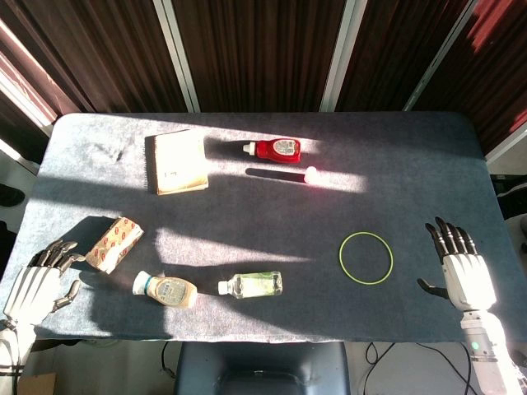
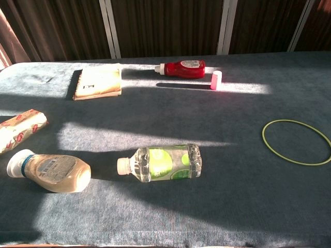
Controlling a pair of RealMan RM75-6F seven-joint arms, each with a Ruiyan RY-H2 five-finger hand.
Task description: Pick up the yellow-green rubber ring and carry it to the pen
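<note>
Sunlight is striping a grey cloth-covered bench (image 1: 412, 148) before dark slatted walls.
The yellow-green rubber ring (image 1: 366, 257) is lying flat at lower right; both the left robot hand (image 1: 37, 280) and right robot hand (image 1: 461, 267) are hovering open, holding nothing.

Dark slatted wall panels (image 1: 255, 49) behind; grey cloth-covered table (image 1: 412, 148); hard sunlight bands across top.

chest view cuts the wrapped packet (image 2: 20, 130) off.

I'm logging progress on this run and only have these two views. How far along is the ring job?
Nothing looks done yet. The yellow-green rubber ring lies flat on the table, untouched. The right hand hovers open beside it, apart from it; the left hand holds nothing. Grasping, lifting and carrying all remain. I cannot pick out a pen for certain.
</note>
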